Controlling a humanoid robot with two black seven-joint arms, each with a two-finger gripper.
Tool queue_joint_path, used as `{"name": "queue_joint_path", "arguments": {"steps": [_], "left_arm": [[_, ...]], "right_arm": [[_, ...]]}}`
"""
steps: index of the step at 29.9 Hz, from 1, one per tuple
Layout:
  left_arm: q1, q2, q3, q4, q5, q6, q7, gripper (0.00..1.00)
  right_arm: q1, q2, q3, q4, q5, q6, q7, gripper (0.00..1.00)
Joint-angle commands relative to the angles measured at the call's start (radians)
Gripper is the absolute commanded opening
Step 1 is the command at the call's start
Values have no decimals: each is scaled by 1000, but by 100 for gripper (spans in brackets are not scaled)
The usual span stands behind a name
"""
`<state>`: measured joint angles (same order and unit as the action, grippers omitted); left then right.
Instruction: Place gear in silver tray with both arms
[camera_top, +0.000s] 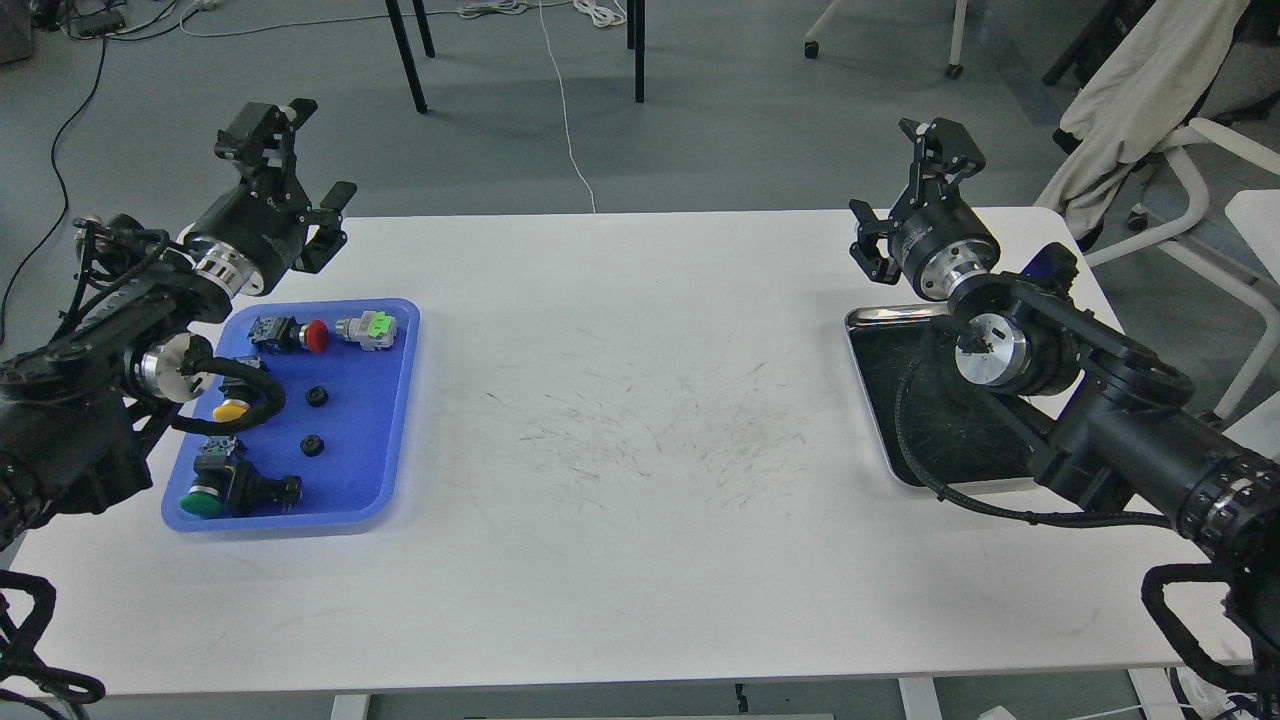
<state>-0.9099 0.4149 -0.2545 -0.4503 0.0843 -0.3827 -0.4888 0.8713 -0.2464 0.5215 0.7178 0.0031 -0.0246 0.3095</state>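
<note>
Writing: none legible.
Left gripper (300, 160): spread, empty, above far edge of blue tray (395, 420).
Gears (317, 396): two, in blue tray.
Right gripper (905, 180): spread, empty, beyond silver tray (872, 400).

Two trays on one table (640, 480): one blue tray (400, 420), one silver tray (880, 400). Two small black gears (317, 396) (311, 444). Four push-button switches: red (290, 334), green-tabbed (368, 329), yellow (232, 408), green (225, 490).

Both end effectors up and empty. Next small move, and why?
Probably lower the left end effector onto a small black gear in the blue tray. It hovers open above that tray's far edge; both gears lie loose, and the silver tray holds none.
</note>
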Motion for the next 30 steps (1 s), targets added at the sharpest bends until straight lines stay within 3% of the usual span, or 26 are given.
{"name": "queue_joint_path", "arguments": {"steps": [1, 7, 12, 30], "left_arm": [[-3, 2, -6, 4, -5, 10, 41, 99], [-7, -4, 24, 25, -5, 61, 123, 99], [-10, -1, 21, 16, -5, 65, 154, 99], [-56, -8, 37, 21, -5, 99, 119, 99]], "right_arm": [[0, 1, 0, 2, 0, 0, 0, 98], [5, -4, -1, -1, 0, 0, -1, 98], [5, -5, -1, 0, 0, 0, -1, 98], [17, -8, -1, 0, 0, 0, -1, 99]]}}
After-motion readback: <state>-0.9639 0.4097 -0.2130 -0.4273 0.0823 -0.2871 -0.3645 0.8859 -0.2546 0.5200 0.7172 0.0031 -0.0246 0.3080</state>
